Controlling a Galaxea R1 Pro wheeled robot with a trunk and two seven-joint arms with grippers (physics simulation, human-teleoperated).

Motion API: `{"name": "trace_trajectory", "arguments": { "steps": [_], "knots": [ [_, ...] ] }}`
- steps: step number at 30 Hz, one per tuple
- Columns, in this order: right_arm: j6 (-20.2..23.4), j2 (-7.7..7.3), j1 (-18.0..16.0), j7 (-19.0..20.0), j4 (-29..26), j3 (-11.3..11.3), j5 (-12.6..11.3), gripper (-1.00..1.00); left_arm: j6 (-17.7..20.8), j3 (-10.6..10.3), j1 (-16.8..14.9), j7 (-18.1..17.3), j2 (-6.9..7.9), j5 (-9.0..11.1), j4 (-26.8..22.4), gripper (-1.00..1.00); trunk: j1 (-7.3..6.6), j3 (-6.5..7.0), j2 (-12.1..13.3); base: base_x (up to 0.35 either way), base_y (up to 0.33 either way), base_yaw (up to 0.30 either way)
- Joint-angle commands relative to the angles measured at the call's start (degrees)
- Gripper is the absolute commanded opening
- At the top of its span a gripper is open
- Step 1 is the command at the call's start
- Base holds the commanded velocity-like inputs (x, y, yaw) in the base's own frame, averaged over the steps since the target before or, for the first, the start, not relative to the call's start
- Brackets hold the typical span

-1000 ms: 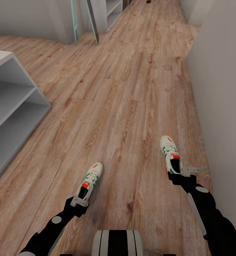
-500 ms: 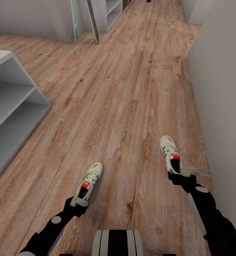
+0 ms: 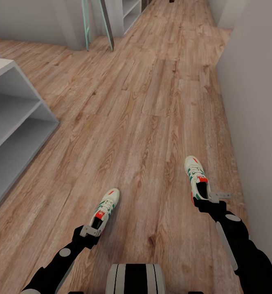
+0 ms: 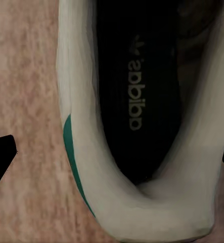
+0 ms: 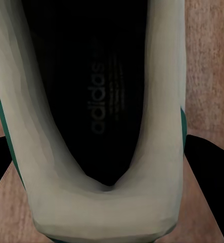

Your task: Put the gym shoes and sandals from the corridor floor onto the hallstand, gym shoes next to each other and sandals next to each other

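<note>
Both sneakers are on the wood floor (image 3: 144, 122), one at each arm, toes pointing away from the robot and well apart from each other. The left gripper (image 3: 91, 231) sits right over the heel of the left shoe (image 3: 105, 208), and the right gripper (image 3: 217, 197) over the heel of the right shoe (image 3: 196, 177), which lies near the wall (image 3: 254, 102). Down the left wrist camera the left shoe's dark inside and white collar lie between the two black fingertips (image 4: 1, 157), the left one standing clear with floor showing in the gap and the right one up against the shoe's side, so that claw reads as released. The right one looks spread as well, its fingers (image 5: 208, 167) flanking the heel (image 5: 104, 212) closely, though I cannot tell whether they touch it. To do this grab well, I would get each claw square on the heel, low enough to catch the firm collar, then close evenly so the shoe does not twist out. The left shoe looks a touch off-centre between the fingers, so a small sideways correction first would help. The rack (image 3: 13, 122) waits off to the left, shelves bare where I can see them; no sandals that I can make out.
</note>
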Motion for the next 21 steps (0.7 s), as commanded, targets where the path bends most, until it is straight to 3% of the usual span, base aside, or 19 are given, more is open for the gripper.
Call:
{"name": "trace_trajectory", "arguments": {
  "steps": [1, 21],
  "knots": [
    [0.3, -0.02, 0.0, -0.2, -0.1, 0.0, -0.3, -1.0, -0.2, -0.1, 0.0, 0.1, 0.02, -0.6, 0.0, 1.0, -0.01, -0.03, 0.0, 0.022, 0.016, 0.0],
    [0.3, -0.02, 0.0, -0.2, -0.1, 0.0, -0.3, -1.0, -0.2, -0.7, 0.0, 0.2, -0.27, -0.6, 0.1, 1.0, -0.01, -0.03, 0.0, 0.017, 0.002, 0.0]
  ]
}}
